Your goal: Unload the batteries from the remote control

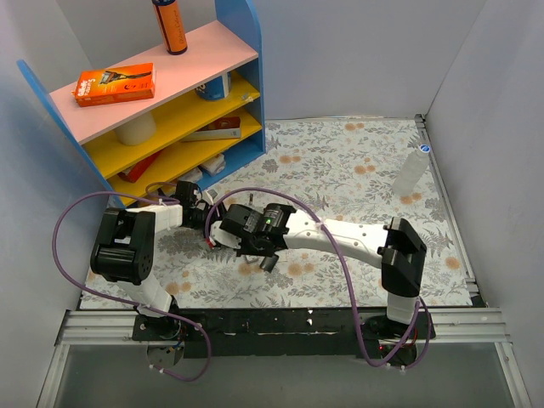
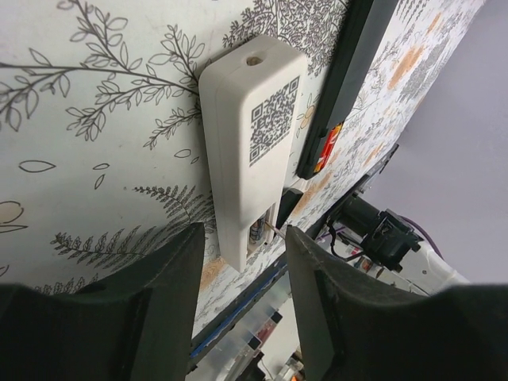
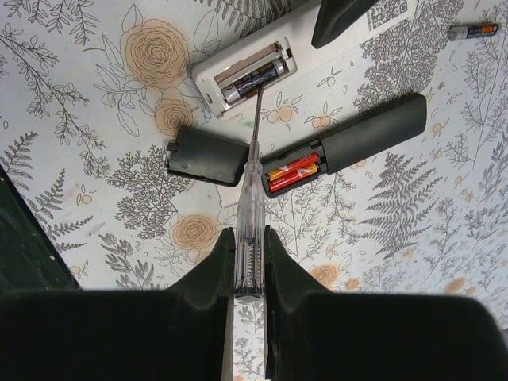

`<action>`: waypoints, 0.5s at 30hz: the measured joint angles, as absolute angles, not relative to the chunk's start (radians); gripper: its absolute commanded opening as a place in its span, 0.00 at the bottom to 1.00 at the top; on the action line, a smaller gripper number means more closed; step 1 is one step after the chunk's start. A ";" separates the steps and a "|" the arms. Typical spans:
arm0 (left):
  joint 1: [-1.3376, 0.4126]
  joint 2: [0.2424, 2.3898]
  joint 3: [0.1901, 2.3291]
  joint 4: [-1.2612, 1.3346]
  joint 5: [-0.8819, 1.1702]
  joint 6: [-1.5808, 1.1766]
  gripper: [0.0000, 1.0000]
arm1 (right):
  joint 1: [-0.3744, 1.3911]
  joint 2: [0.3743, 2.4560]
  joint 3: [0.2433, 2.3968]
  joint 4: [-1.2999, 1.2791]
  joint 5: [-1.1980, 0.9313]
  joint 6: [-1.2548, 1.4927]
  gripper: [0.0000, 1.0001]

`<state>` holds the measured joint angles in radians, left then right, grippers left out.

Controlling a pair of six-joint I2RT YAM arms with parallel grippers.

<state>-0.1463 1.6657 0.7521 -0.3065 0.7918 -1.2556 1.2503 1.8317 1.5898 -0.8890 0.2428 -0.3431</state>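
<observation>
The right gripper clamps a clear screwdriver, its tip at the dark battery in the white remote. The left gripper has its jaws apart, one on each side of this remote's end.

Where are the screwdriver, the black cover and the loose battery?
screwdriver [image 3: 249, 194]: right wrist view, on its clear handle.
black cover [image 3: 205, 155]: right wrist view, on its middle.
loose battery [image 3: 471, 31]: right wrist view, on its middle.

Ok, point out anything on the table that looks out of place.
One battery lies loose on the cloth, apart from both remotes. The black cover is off, beside the black remote, whose open bay shows red cells. The white remote is open too. The right gripper holds a screwdriver at it.
</observation>
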 measured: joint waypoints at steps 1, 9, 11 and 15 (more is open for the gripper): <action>-0.146 1.666 0.752 -0.308 0.789 -1.253 0.46 | 1.252 1.833 1.592 -0.890 0.246 -0.354 0.01; -0.147 1.666 0.752 -0.324 0.754 -1.245 0.46 | 1.267 1.859 1.629 -0.906 0.253 -0.450 0.01; -0.148 1.666 0.752 -0.329 0.749 -1.245 0.45 | 1.267 1.861 1.631 -0.907 0.253 -0.474 0.01; -0.148 1.666 0.752 -0.329 0.747 -1.244 0.42 | 1.270 1.862 1.633 -0.904 0.251 -0.516 0.01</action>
